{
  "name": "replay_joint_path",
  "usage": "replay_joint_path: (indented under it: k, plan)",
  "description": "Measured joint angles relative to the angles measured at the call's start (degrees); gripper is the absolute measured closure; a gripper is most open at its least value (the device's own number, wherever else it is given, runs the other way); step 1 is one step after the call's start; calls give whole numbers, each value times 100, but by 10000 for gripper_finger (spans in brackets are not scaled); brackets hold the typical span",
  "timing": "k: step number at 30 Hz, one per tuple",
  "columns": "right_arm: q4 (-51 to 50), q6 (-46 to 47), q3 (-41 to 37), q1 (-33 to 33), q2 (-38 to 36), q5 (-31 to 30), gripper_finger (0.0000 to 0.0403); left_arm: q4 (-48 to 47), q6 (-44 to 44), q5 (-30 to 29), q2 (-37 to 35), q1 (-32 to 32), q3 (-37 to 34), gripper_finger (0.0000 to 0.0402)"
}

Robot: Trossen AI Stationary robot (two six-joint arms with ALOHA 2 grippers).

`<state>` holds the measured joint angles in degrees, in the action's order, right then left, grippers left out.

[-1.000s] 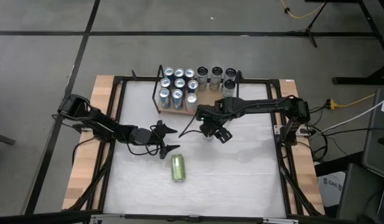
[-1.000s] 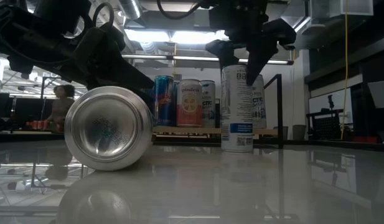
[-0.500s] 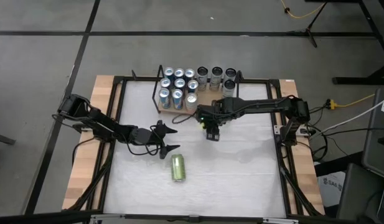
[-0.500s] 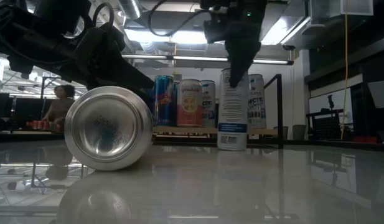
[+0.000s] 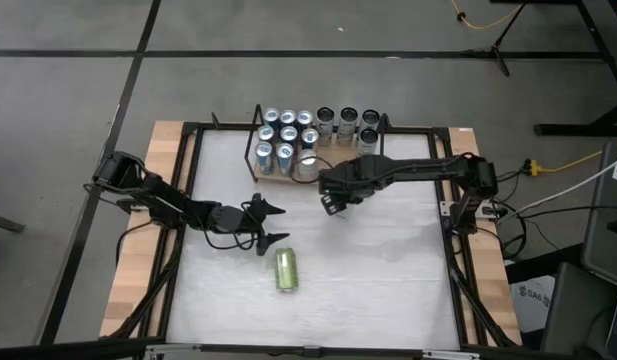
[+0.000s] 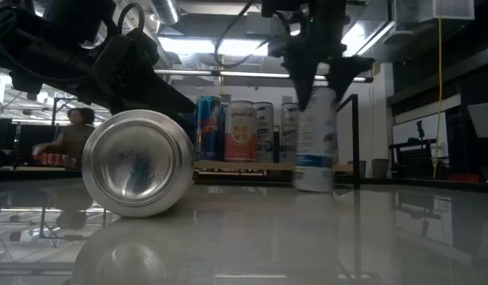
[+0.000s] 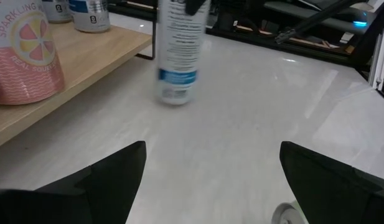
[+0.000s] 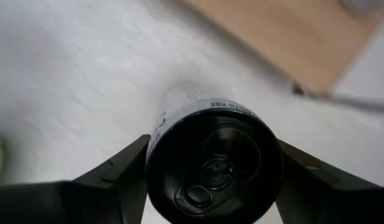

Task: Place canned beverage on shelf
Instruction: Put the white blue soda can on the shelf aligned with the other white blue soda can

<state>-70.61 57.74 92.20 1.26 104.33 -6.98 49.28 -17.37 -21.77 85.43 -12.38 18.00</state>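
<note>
— Where is the white can (image 6: 313,141) right now?
— Upright, its base just clear of the desk (image 5: 388,260) or barely on it; I cannot tell which. It hangs in front of the shelf (image 5: 328,158), near the board's right end. The right gripper (image 6: 316,79) comes down over its top, fingers clamped on the can's upper sides, and the right wrist view looks straight onto the dark lid (image 8: 213,168) between them.
— And the shelf?
— It sits at the desk's far edge, its wooden board (image 7: 79,59) already carrying rows of cans (image 5: 286,135), among them a pink grapefruit one (image 7: 23,53) by the near edge.
— The other arm?
— The left gripper (image 5: 271,223) hovers over the desk toward the left side, its fingers spread wide with nothing between them. Just beside it a green can (image 5: 286,269) lies on its side, its silver base (image 6: 137,164) facing the low camera.
— Anyone around?
— A person (image 6: 69,138) is in the room behind, at the far left.
</note>
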Motion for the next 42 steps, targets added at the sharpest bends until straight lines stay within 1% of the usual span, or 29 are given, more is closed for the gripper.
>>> replay_joint_path:
  k: [5, 8, 12, 25, 31, 42]
  plan:
    - [-774, 805, 305, -175, 7, 3, 146, -34, 2, 10, 0, 0, -1, 37]
    - [-1170, 1273, 318, -251, 7, -22, 146, -48, 4, 20, 0, 0, -2, 37]
    - [-1163, 1558, 310, -273, 7, -46, 145, -75, 11, 21, 0, 0, -2, 37]
    - [-1022, 1556, 284, -273, 28, -35, 145, -88, 14, 21, 0, 0, -2, 37]
    - [-950, 1551, 280, -273, 129, 17, 145, -87, 274, 21, 0, 0, -2, 37]
    - [-872, 1533, 280, -273, 179, 61, 145, -90, 291, 22, 0, 0, -2, 37]
